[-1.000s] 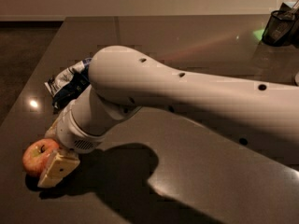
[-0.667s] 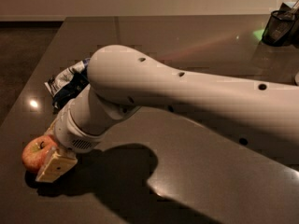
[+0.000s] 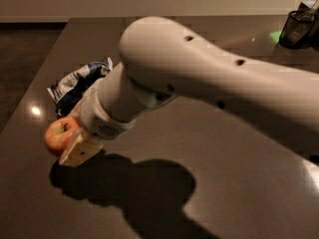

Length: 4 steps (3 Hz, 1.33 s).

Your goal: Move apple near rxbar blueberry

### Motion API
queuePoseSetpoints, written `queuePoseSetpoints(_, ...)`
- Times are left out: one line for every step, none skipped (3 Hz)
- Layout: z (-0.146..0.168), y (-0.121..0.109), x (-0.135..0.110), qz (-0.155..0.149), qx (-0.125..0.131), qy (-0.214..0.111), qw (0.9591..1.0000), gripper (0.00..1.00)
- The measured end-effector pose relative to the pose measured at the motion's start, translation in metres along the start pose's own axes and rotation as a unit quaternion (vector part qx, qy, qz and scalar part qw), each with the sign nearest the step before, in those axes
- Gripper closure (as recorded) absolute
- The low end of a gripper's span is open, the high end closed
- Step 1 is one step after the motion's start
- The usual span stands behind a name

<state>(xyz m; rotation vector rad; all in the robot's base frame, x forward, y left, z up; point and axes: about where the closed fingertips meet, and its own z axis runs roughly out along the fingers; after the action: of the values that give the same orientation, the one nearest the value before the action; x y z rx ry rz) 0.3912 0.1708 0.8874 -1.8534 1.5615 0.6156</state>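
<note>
- Against a second ago, we see the apple [image 3: 58, 133] higher in the view and further from the near edge of the surface [image 3: 249, 193], now just beside the crumpled blue-and-white chip bag [image 3: 79, 81].
- The gripper [image 3: 69, 146] has travelled with it, and the arm [image 3: 199, 78] has swung the same way.
- The shadow now lies a little apart from the fruit, so we judge it lifted clear of the surface; the dim light makes that hard to confirm.
- For the task, we take this to mean that the pick-up is done and the carry toward the blueberry bar has begun.
- We cannot find the blueberry bar anywhere in the view. It may be hidden behind the arm or the chip bag, so we cannot say how much of the carry remains.
- The apple sits against the far-left face of the one pale finger [image 3: 79, 152] we can see, tucked under the wrist.
- The other finger is hidden behind the fruit. Since the apple rode along with the gripper, we read the gripper as clamped on it.
</note>
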Motion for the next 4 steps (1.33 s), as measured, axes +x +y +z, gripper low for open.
queuePoseSetpoints(-0.048, -0.034, 0.021, 0.0, 0.059, 0.024, 0.998, 1.0)
queuePoseSetpoints(-0.094, -0.068, 0.052, 0.004, 0.11, 0.057, 0.9923, 1.0)
queuePoseSetpoints(-0.121, -0.1, 0.096, 0.022, 0.135, 0.09, 0.9865, 1.0)
queuePoseSetpoints(-0.125, -0.114, 0.124, 0.04, 0.138, 0.102, 0.9844, 1.0)
